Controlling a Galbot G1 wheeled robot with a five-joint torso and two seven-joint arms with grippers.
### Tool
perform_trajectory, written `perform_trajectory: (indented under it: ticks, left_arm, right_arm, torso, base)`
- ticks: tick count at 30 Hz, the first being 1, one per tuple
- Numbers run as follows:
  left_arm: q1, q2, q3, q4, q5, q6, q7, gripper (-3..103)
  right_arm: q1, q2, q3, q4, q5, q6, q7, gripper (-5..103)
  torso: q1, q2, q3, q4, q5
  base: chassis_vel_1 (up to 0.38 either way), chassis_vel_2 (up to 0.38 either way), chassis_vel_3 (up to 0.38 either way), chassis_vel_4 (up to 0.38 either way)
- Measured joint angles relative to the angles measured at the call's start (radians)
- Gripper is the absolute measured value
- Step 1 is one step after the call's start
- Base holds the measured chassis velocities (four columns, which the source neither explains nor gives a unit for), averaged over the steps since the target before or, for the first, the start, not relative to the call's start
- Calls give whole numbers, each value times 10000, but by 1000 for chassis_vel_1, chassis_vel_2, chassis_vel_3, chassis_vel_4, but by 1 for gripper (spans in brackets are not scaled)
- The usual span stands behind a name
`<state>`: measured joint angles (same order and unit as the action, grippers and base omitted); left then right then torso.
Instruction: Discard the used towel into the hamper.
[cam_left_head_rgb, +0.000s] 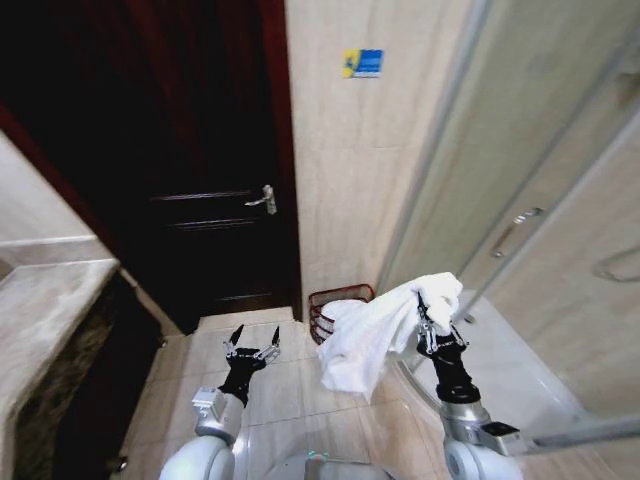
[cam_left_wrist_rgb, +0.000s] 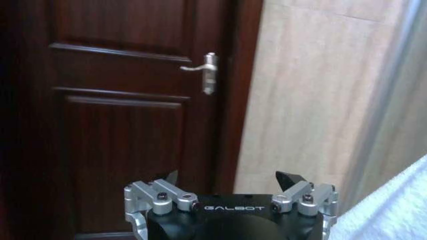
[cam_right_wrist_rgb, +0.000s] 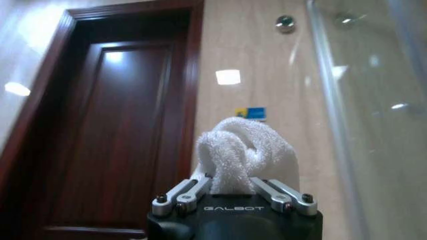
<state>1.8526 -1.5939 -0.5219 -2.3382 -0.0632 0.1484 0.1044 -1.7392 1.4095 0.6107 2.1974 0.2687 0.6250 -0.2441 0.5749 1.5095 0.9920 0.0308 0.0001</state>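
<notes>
Nearest the head camera are the robot's two arms, raised over a tiled bathroom floor (cam_left_head_rgb: 270, 395). At right, the right gripper (cam_left_head_rgb: 428, 322) has its fingers closed on a bunched fold of a white towel (cam_left_head_rgb: 375, 335); in the right wrist view the cloth (cam_right_wrist_rgb: 243, 155) bulges up from between the two metal fingers (cam_right_wrist_rgb: 190, 190), and the word "GALBOT" is readable on the black gripper body. Most of the towel hangs from that grip to the left and downward, clear of the floor.

At left, the left gripper (cam_left_head_rgb: 252, 349) is held low and a little nearer than the towel, its fingers spread wide with nothing between them. The left wrist view shows the same spread fingertips (cam_left_wrist_rgb: 230, 177), "GALBOT" again printed on the body, and an edge of the towel (cam_left_wrist_rgb: 393, 210) at one side.

Just beyond the towel stands the hamper (cam_left_head_rgb: 335, 310), a dark-red wire basket with horizontal ribs, set on the floor against the beige wall near the door frame. The hanging towel covers its right part, and some white cloth shows inside its rim; whether that cloth is part of the held towel cannot be told.

Farther off, a dark wooden door (cam_left_head_rgb: 190, 170) with a metal lever handle (cam_left_head_rgb: 264, 199) is shut. On the wall to its right, high up, is a small blue and yellow sticker (cam_left_head_rgb: 363, 63); its writing cannot be read. A glass shower enclosure (cam_left_head_rgb: 530, 200) with a bar handle bounds the right side, and a stone counter (cam_left_head_rgb: 45, 300) bounds the left.
</notes>
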Motion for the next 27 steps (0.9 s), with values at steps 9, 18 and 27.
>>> perform_trajectory:
  ticks: [9, 18, 27]
  left_arm:
    - [0, 0, -1, 0, 0, 0, 0, 99]
    - [0, 0, 0, 0, 0, 0, 0, 99]
    - [0, 0, 0, 0, 0, 0, 0, 99]
  right_arm:
    - [19, -12, -37, -18, 280, 30, -297, 12]
    - [26, 0, -34, -67, 297, 64, -294, 12]
    - [37, 2, 10, -106, 301, 144, -304, 12]
  torso:
    - [0, 0, 0, 1, -2]
    - [0, 0, 0, -1, -1]
    - [0, 0, 0, 0, -1]
  base:
    - [102, 98, 106, 119]
    - [19, 21, 10, 14]
    - [0, 0, 0, 0]
